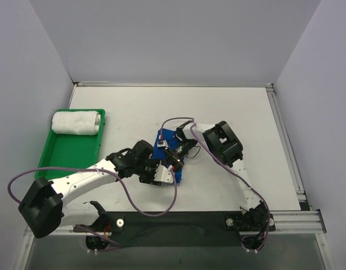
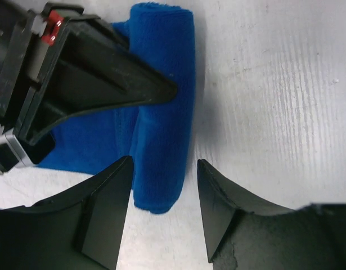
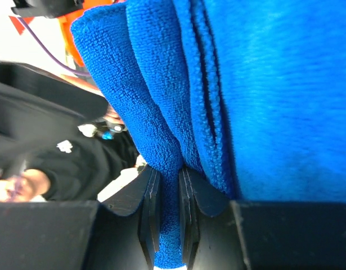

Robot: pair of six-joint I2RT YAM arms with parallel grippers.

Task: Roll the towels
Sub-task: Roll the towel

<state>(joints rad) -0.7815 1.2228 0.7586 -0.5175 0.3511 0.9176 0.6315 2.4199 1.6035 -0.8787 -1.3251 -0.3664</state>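
**Blue towel pinched by right gripper; left gripper standing open**

Far out to the left of the left gripper [image 1: 161, 173], a green tray [image 1: 68, 154] is lying on the white table [image 1: 234, 107]. 1 white towel [image 1: 77, 122], rolled, is sitting at the tray's far end, well apart from both arms.

The left gripper is standing open. Its 2 fingers [image 2: 105, 208] are straddling the near end of the blue towel [image 2: 164, 101], 1 on each side. A gap is showing at the right finger; whether the left finger is touching the cloth cannot be told.

The blue towel is lying at the table's middle, partly rolled, directly between the 2 grippers.

Just beyond the left gripper, the right gripper [image 3: 170, 191] is gripping the blue towel. Its jaws are pinching 1 fold of cloth between them, and the rest of the towel is bunching above its fingertips.
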